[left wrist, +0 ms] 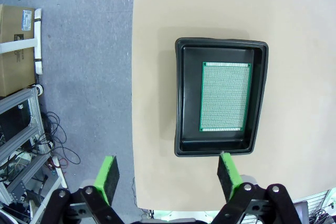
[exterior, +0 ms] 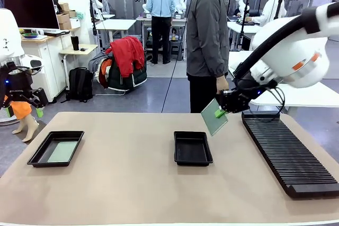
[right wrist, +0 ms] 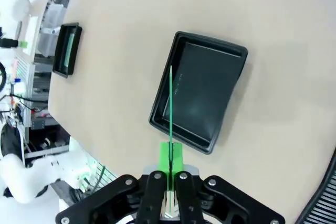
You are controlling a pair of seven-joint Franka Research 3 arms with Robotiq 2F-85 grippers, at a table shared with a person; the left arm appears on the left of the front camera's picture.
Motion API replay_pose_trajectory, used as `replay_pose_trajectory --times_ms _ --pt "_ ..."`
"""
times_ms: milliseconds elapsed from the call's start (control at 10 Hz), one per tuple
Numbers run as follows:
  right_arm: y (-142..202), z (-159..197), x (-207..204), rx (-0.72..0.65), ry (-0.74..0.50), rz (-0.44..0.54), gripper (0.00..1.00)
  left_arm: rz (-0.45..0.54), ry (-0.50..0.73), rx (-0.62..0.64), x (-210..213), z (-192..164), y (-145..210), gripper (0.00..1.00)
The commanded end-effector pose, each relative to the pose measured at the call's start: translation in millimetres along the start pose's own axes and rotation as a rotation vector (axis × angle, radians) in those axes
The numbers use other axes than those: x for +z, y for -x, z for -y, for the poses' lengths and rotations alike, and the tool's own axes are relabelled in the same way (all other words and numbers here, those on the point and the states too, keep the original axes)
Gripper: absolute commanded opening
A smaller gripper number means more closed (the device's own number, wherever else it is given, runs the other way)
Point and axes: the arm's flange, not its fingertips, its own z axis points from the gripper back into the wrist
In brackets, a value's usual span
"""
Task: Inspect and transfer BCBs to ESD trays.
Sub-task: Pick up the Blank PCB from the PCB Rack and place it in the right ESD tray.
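BCB (exterior: 62,152) lies flat in the left tray (exterior: 41,147), near the left edge of the table (exterior: 132,189); the left gripper (left wrist: 167,161) hangs above it, jaws wide apart and empty. At mid-table the right gripper (exterior: 221,110) clamps a second BCB (exterior: 213,118) by one edge, tilted over the empty middle tray (exterior: 193,163). Likely light, stiff, brittle: grip edges only.

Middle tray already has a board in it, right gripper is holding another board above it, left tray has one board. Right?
Not quite: the middle tray is empty, as the right wrist view shows. The rest holds: the right gripper is shut on a tilted board above it, and the left tray holds one flat board.
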Motion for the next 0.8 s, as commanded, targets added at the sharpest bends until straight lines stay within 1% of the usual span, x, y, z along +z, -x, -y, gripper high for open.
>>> replay_pose_trajectory --times_ms 0,300,700 --pt "2 2 -33 -0.067 -0.043 0.046 0.02 0.003 0.004 -0.001 -1 0 1 1.0" --pt "8 13 -78 -0.136 -0.112 0.058 0.02 0.003 0.004 -0.001 -1 0 1 1.0" --pt "11 23 -122 -0.199 -0.147 0.053 0.02 0.003 0.004 -0.001 -1 0 1 1.0"
